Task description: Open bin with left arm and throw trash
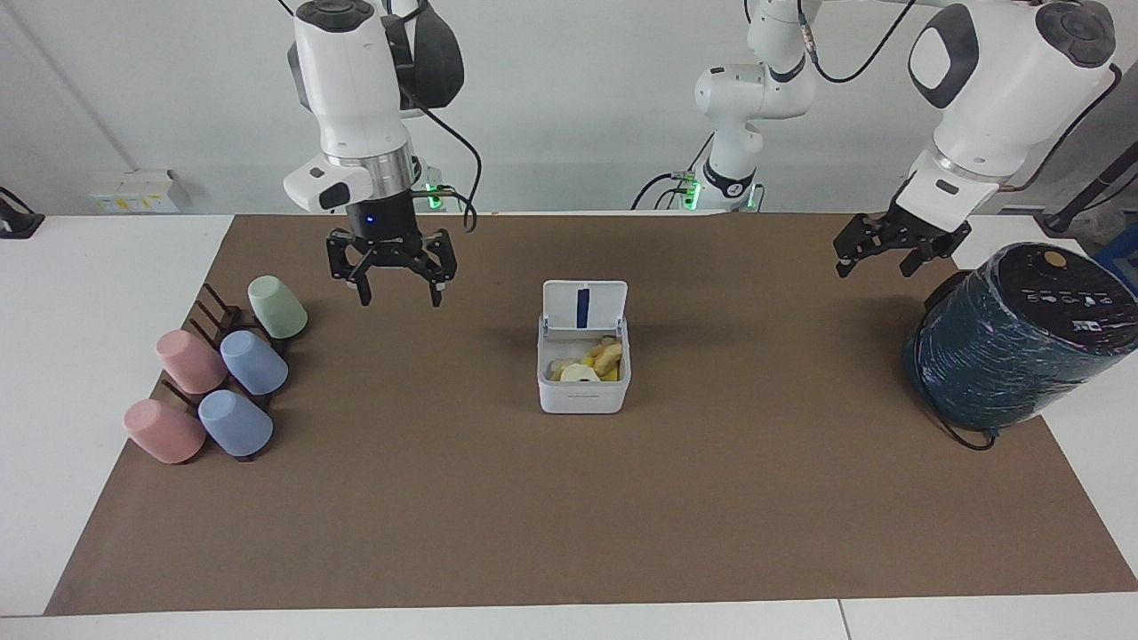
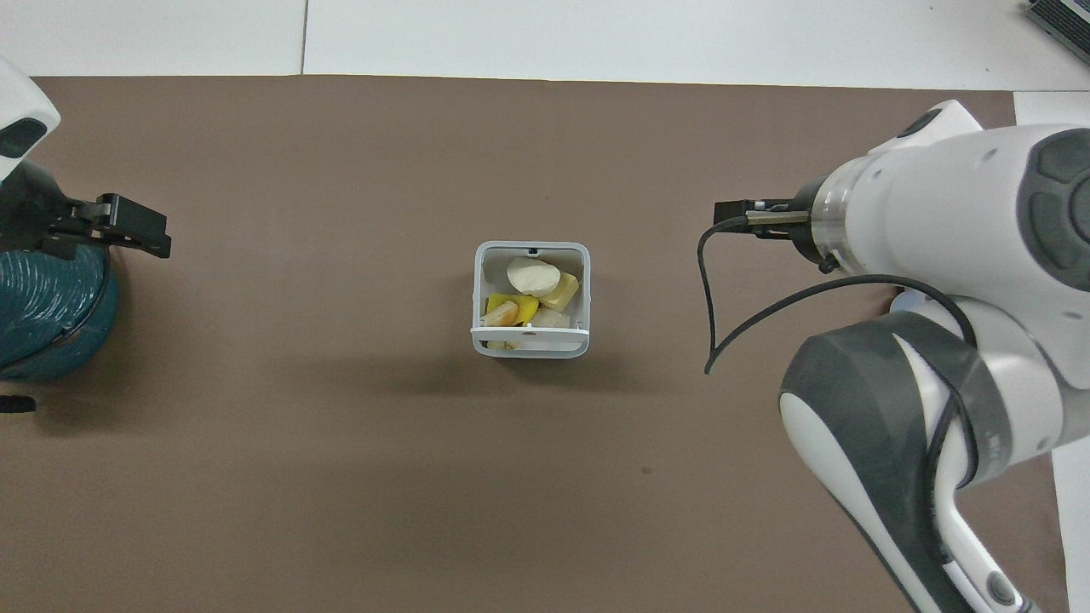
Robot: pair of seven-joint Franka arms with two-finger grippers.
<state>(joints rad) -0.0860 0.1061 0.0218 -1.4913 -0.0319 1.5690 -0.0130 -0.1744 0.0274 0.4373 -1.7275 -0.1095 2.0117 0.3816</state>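
The white bin (image 1: 582, 391) stands in the middle of the brown mat with its lid (image 1: 584, 307) tipped up, showing a blue stripe. Inside lies the trash (image 1: 589, 363), cream and yellow-orange lumps, also plain in the overhead view as trash (image 2: 532, 289) within the bin (image 2: 477, 298). My right gripper (image 1: 400, 298) hangs open and empty above the mat, between the green cup and the bin. My left gripper (image 1: 874, 262) waits open and empty in the air beside the teal cylinder, apart from the bin; from overhead the left gripper (image 2: 128, 232) shows at the cylinder's edge.
A large dark teal cylinder (image 1: 1013, 342) sits at the left arm's end of the table. A dark rack with several pastel cups (image 1: 222, 378) lies at the right arm's end. In the overhead view the right arm (image 2: 937, 255) covers the cups.
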